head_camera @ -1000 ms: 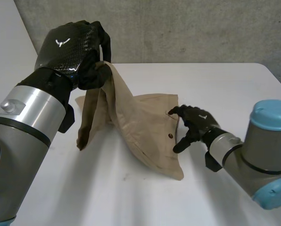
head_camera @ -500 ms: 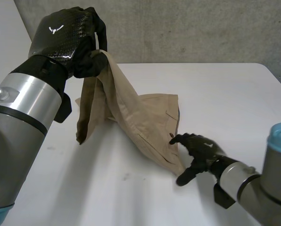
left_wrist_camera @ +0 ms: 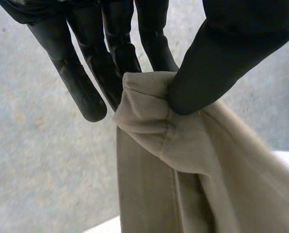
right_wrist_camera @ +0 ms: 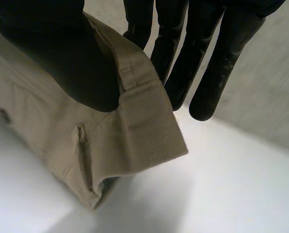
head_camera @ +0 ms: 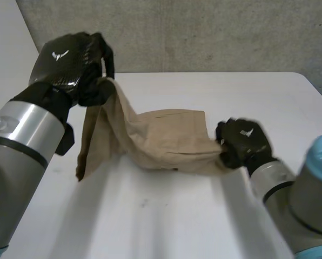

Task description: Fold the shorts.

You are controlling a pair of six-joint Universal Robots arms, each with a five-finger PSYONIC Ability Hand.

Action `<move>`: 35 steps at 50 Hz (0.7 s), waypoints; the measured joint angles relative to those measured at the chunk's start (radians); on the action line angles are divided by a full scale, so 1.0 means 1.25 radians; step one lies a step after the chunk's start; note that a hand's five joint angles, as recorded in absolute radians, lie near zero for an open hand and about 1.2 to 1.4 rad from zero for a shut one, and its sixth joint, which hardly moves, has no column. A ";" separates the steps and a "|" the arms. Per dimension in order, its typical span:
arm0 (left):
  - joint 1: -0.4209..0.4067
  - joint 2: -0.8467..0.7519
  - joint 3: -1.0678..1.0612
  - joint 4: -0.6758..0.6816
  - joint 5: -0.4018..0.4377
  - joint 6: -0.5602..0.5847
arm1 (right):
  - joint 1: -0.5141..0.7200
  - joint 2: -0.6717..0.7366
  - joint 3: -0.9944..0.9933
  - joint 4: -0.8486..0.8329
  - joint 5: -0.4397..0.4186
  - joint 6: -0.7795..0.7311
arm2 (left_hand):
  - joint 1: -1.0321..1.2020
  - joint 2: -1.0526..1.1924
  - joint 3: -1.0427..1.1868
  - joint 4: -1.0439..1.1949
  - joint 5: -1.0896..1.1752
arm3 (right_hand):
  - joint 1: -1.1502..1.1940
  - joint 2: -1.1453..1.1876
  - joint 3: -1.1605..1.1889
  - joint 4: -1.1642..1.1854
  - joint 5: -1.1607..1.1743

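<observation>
Nearest to us, the right arm (head_camera: pixel 304 210) comes in over the bare front of the white tabletop (head_camera: pixel 150 221). The right hand (head_camera: pixel 243 143) is at the right end of the tan shorts (head_camera: pixel 169 137). In the right wrist view we see its thumb (right_wrist_camera: pixel 62 58) pressing a waistband corner, with a belt loop just beside it, against the fingers (right_wrist_camera: pixel 176 58) behind. That hand is closed in a pinch on the cloth, and the corner sits a little above the tabletop.

From there the shorts stretch across between the two hands. Their middle sags low, and its lower edge seems to lie on the tabletop. A seam and a pocket line show on the upper face.

Farther back, the cloth climbs steeply to the left hand (head_camera: pixel 74 67), which is raised well above the tabletop at the end of the left arm (head_camera: pixel 23 156). In the left wrist view we see the thumb (left_wrist_camera: pixel 217 58) and fingers (left_wrist_camera: pixel 118 53) clamped on a bunched, folded edge of the shorts, so this hand too is closed on them. Below it one part of the cloth hangs down in a long fold. We cannot tell whether its lowest tip touches the tabletop.

Behind everything stands a grey concrete wall (head_camera: pixel 215 32).
</observation>
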 measured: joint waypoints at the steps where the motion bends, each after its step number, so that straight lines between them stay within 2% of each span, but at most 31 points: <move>1: 0.010 0.006 -0.012 -0.005 0.002 0.001 | -0.020 -0.032 0.007 0.004 -0.009 -0.056 | 0.000 0.000 0.000 0.000 0.000 | 0.000 0.000 0.000 0.001 0.000; 5: 0.056 0.031 -0.064 -0.032 0.014 0.004 | -0.077 -0.124 0.019 0.054 -0.044 -0.211 | 0.000 0.000 0.000 0.000 0.000 | 0.000 0.000 0.000 0.003 0.000; 9: 0.079 0.049 -0.104 -0.058 0.032 0.005 | -0.110 -0.173 0.017 0.127 -0.069 -0.293 | 0.000 0.000 0.000 0.000 0.000 | 0.000 0.000 0.000 0.003 0.003; 10: 0.091 0.062 -0.137 -0.079 0.052 0.005 | -0.132 -0.201 0.010 0.199 -0.088 -0.339 | 0.000 0.000 0.000 0.000 0.000 | 0.000 0.000 0.007 0.003 0.005; 14: 0.099 0.077 -0.195 -0.114 0.089 0.005 | -0.152 -0.228 0.000 0.313 -0.115 -0.379 | 0.000 0.000 0.000 0.000 0.000 | 0.000 0.000 0.010 0.003 0.005; 17: 0.099 0.078 -0.203 -0.119 0.095 0.005 | -0.155 -0.232 -0.002 0.338 -0.122 -0.384 | 0.000 0.000 0.000 0.000 0.000 | 0.000 0.000 0.010 0.003 0.005; 18: 0.098 0.082 -0.250 -0.148 0.125 0.006 | -0.158 -0.238 -0.003 0.418 -0.143 -0.396 | 0.000 0.000 0.000 0.000 0.000 | 0.000 0.000 0.016 0.003 0.005; 22: 0.095 0.081 -0.285 -0.171 0.144 0.006 | -0.157 -0.237 -0.002 0.451 -0.152 -0.401 | 0.000 0.000 0.000 0.000 0.000 | 0.000 0.000 0.021 0.003 0.005; 23: 0.092 0.078 -0.317 -0.191 0.159 0.007 | -0.153 -0.222 0.010 0.529 -0.165 -0.426 | 0.000 0.000 0.000 0.000 0.000 | 0.000 0.000 0.028 0.003 0.005; 35: 0.091 0.110 -0.384 -0.286 0.168 0.095 | -0.161 -0.185 0.050 0.595 -0.164 -0.504 | 0.000 0.000 0.000 0.000 0.000 | 0.000 0.000 0.033 0.003 0.005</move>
